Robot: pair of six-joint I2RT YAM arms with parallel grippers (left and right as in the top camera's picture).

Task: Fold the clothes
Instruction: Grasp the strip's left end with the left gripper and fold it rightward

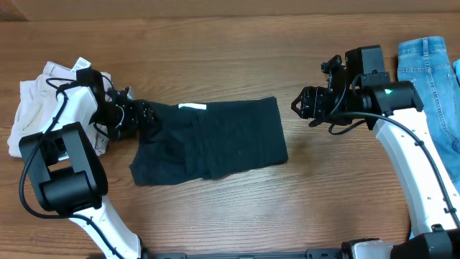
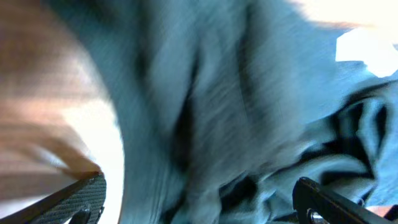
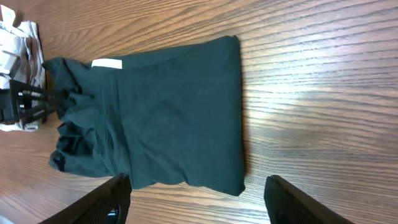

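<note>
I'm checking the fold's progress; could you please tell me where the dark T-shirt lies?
Overhead, the dark T-shirt lies folded centre-frame, its bunched left end at the left gripper beside the beige shorts, the right gripper hovering off its right edge.

Very dark navy-black T-shirt (image 1: 223, 140), plain on the side showing, with one small white label (image 1: 192, 107) at its upper edge, on a warm brown counter (image 1: 215, 43) streaked with darker wood grain. Off-white beige shorts (image 1: 29, 97) at the left; light blue faded denim jeans (image 1: 428, 68) at the right. White left arm (image 1: 72, 108) and right arm (image 1: 402, 144) with black joints, a green light (image 1: 389, 91) glowing on the right one.
</note>
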